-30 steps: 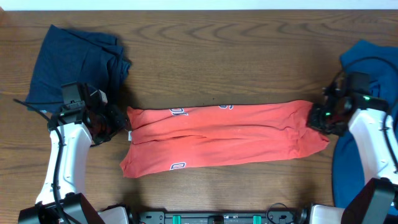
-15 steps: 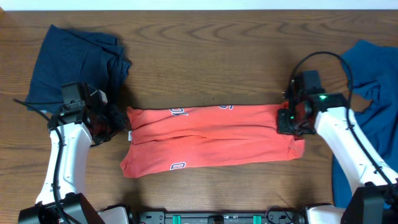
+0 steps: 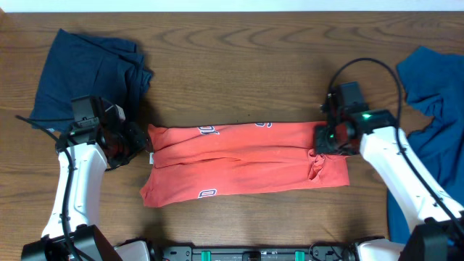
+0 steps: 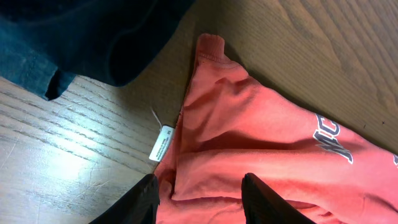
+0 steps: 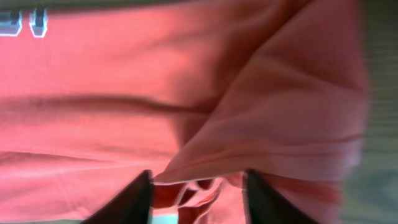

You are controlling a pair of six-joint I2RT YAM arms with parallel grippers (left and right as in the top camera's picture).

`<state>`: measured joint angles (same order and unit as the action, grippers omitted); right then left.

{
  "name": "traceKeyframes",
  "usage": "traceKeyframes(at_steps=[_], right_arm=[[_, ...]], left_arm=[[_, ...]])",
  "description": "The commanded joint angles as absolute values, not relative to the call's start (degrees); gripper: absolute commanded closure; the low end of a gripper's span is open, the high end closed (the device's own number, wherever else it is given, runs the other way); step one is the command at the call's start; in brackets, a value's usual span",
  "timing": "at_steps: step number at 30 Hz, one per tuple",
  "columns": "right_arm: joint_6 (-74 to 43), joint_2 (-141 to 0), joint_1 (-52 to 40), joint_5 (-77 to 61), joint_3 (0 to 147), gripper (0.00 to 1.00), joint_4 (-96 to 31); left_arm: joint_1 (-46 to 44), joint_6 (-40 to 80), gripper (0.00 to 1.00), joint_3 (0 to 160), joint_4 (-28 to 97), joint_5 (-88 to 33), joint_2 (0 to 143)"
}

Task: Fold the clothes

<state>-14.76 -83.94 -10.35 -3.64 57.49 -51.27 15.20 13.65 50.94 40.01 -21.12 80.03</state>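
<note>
In the overhead view the blue garment (image 3: 435, 101) runs off the right edge of the frame, and the right arm (image 3: 399, 167) covers its inner side. The left arm (image 3: 76, 181) hides the lower corner of the navy garment (image 3: 80, 72). The right wrist view is blurred throughout. Its bottom edge cuts off the fingers of the right gripper (image 5: 198, 199), and the same is true of the left gripper (image 4: 199, 202) in its own view. The print on the white label (image 4: 161, 143) is too small to read, and the lettering (image 4: 333, 137) on the T-shirt (image 4: 261, 143) runs off the right edge.

The T-shirt (image 3: 246, 163) lies across the middle of the table (image 3: 239, 65), running left to right. My left gripper (image 3: 141, 145) is at its left end, my right gripper (image 3: 320, 141) over its right end. A second garment (image 3: 87, 72) lies behind my left gripper, and a third garment (image 3: 435, 94) at the far right.
</note>
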Motion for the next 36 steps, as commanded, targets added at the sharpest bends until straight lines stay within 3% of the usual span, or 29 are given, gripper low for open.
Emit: traceKeyframes(at_steps=[1,8,14,21,23,29,33,36], right_arm=[[-17.2,-82.1,-4.9,-3.2,58.4,0.71,-51.4],[-19.9,-85.9,4.4,-3.0,57.9,0.98,-54.7],[-19.4,-90.5,4.8,-6.9,55.2,0.99,-50.1],[-4.2,-92.4,-0.8,-47.3,51.4,0.99,-31.7],[-4.5,-92.4,-2.2,-50.2,51.4,0.99,-26.9],[-7.4,-91.5,-0.7,-42.5,55.3,0.95,-29.4],[-7.2,-88.8,2.6,-33.2,59.4,0.86,-40.4],[-7.2,-87.2,2.9,-26.2,60.0,0.86,-49.6]], left_arm=[[15.0,13.1,0.55,52.5,40.0,-21.8,79.6],[15.0,13.1,0.55,52.5,39.8,-21.8,79.6],[15.0,12.9,0.55,52.5,39.8,-21.8,79.6],[15.0,12.7,0.55,52.5,39.6,-21.8,79.6],[15.0,12.7,0.55,52.5,39.3,-21.8,79.6],[15.0,12.7,0.55,52.5,39.6,-21.8,79.6],[15.0,12.7,0.55,52.5,39.8,-21.8,79.6],[15.0,12.7,0.55,52.5,39.7,-21.8,79.6]])
